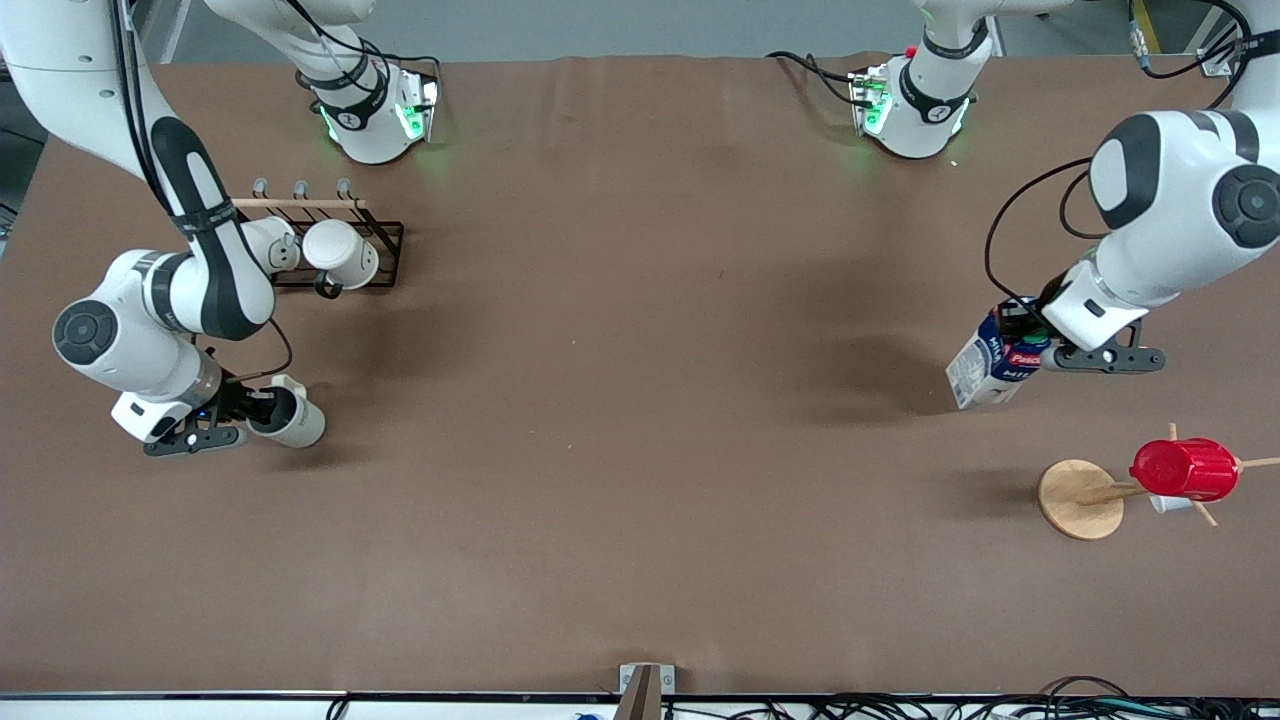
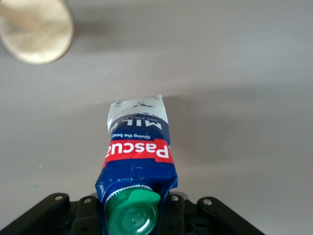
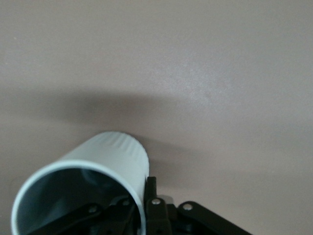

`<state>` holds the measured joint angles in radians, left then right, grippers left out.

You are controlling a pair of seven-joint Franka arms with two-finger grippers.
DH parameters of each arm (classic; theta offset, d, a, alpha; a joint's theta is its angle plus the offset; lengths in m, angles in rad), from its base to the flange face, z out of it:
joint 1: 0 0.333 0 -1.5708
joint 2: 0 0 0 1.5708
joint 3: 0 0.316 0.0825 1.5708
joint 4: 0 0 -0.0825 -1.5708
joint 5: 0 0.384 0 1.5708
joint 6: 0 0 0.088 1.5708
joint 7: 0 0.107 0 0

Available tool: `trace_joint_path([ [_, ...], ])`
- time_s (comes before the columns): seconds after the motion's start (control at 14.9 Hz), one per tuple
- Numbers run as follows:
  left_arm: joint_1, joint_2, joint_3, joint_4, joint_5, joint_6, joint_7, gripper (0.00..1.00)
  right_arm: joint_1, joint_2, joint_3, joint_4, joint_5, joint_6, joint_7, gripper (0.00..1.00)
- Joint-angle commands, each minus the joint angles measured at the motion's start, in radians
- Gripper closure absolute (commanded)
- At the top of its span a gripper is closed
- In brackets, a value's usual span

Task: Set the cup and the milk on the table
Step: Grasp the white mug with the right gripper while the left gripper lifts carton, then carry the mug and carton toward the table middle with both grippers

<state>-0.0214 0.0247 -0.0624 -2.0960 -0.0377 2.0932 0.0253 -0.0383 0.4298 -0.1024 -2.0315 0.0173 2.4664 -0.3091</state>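
My right gripper [image 1: 262, 408] is shut on the rim of the pale cup [image 1: 295, 420], one finger inside and one outside. It holds the cup tilted, low over the brown table [image 1: 640, 400], at the right arm's end. In the right wrist view the cup [image 3: 105, 156] shows its dark inside beside the gripper [image 3: 142, 198]. My left gripper [image 1: 1030, 338] is shut on the blue top of the milk [image 1: 988, 368], held tilted over the table at the left arm's end. In the left wrist view the milk [image 2: 139, 147] hangs from the gripper [image 2: 134, 210], green cap toward the camera.
A black rack [image 1: 385, 240] with two white mugs [image 1: 340, 255] stands near the right arm's base. A red ribbed cup [image 1: 1185, 468] hangs on a wooden stand with a round disc base [image 1: 1075, 500], nearer the front camera than the milk. The disc also shows in the left wrist view [image 2: 34, 29].
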Motion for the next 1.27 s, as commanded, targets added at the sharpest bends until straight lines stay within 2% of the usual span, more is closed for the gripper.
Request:
trace_joint_path([
  [0.0,0.001,-0.003,-0.083,0.042,-0.010,-0.041,-0.039,0.79,0.011,-0.060,0.009,0.042,0.047,-0.142,-0.015,1.00],
  [0.2,0.000,0.001,-0.183,0.074,-0.010,-0.090,-0.092,0.81,0.083,-0.120,0.020,0.111,0.053,-0.305,0.094,1.00],
  [0.27,0.000,0.007,-0.219,0.085,-0.010,-0.090,-0.129,0.81,0.109,-0.135,0.053,0.112,0.053,-0.317,0.184,1.00],
  [0.54,-0.005,0.056,-0.335,0.135,-0.010,-0.085,-0.240,0.78,0.136,-0.137,0.272,0.144,0.032,-0.302,0.598,0.99],
  [0.67,-0.006,0.112,-0.391,0.189,-0.008,-0.084,-0.278,0.78,0.191,-0.091,0.349,0.207,-0.006,-0.303,0.816,0.99],
  [0.87,-0.011,0.201,-0.471,0.250,0.024,-0.079,-0.392,0.78,0.334,-0.004,0.375,0.278,-0.123,-0.300,1.092,0.99],
  [1.01,-0.025,0.288,-0.525,0.312,0.083,-0.079,-0.477,0.78,0.434,0.062,0.377,0.304,-0.148,-0.249,1.223,0.99],
  [1.21,-0.040,0.405,-0.600,0.387,0.186,-0.079,-0.611,0.78,0.511,0.133,0.379,0.309,-0.158,-0.161,1.295,0.99],
])
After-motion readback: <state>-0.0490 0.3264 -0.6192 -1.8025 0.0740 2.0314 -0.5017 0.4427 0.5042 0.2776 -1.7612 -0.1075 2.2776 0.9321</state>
